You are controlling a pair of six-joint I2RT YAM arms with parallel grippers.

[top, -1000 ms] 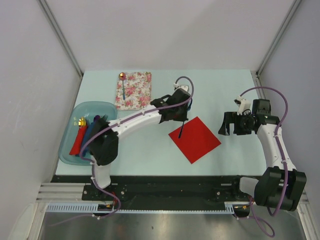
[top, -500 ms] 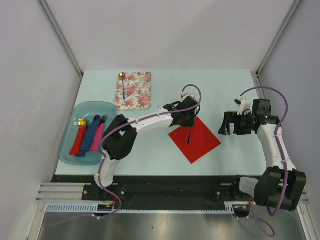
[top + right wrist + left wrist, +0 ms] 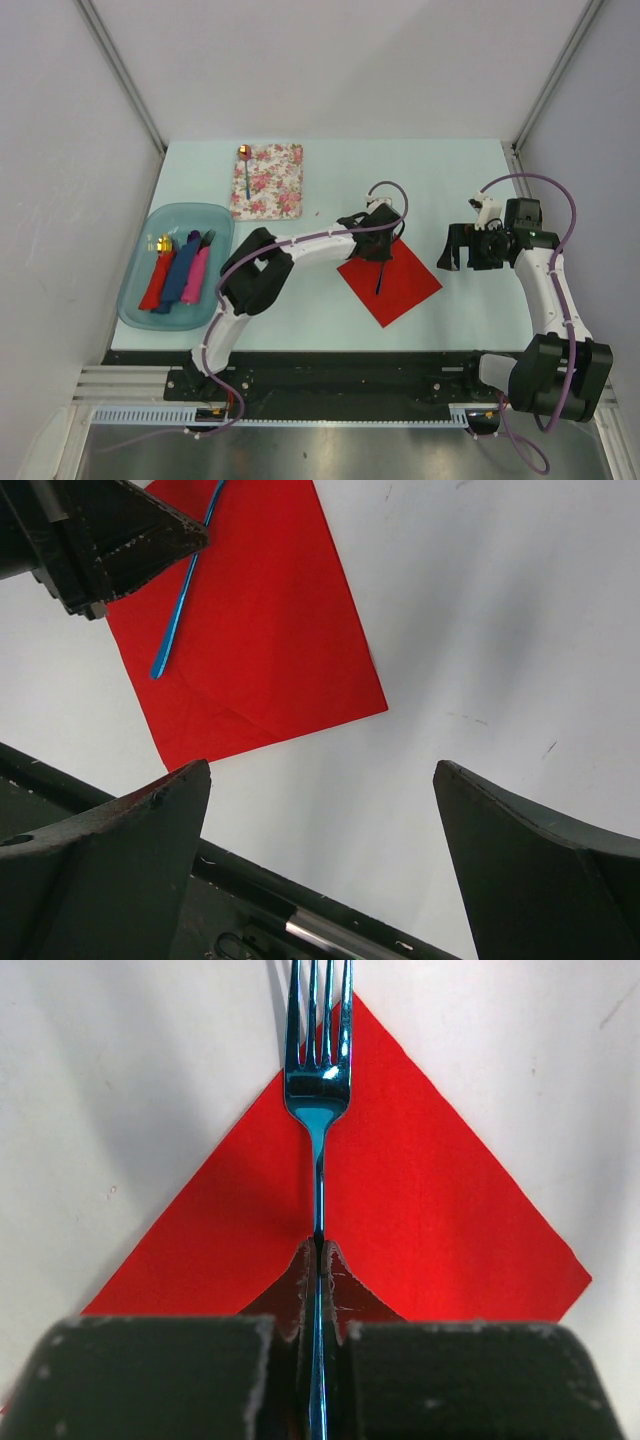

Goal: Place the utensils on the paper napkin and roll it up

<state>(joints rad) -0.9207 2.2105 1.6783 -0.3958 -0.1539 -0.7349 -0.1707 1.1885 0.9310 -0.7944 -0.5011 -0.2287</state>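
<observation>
The fork is pinched by its handle between the closed jaws of the left gripper; it is held over the napkin, and whether it touches the paper cannot be told. In the left wrist view the tines are seen at one corner of the napkin, with the handle running along the diagonal. The napkin is laid flat as a diamond mid-table, with bare table on all four edges. The right gripper is held just beyond the napkin's right corner, jaws spread wide and nothing between them. The spoon is left well apart at the far left, along the left edge of a floral pad; a tub with three rolls is set at the table's left edge.
</observation>
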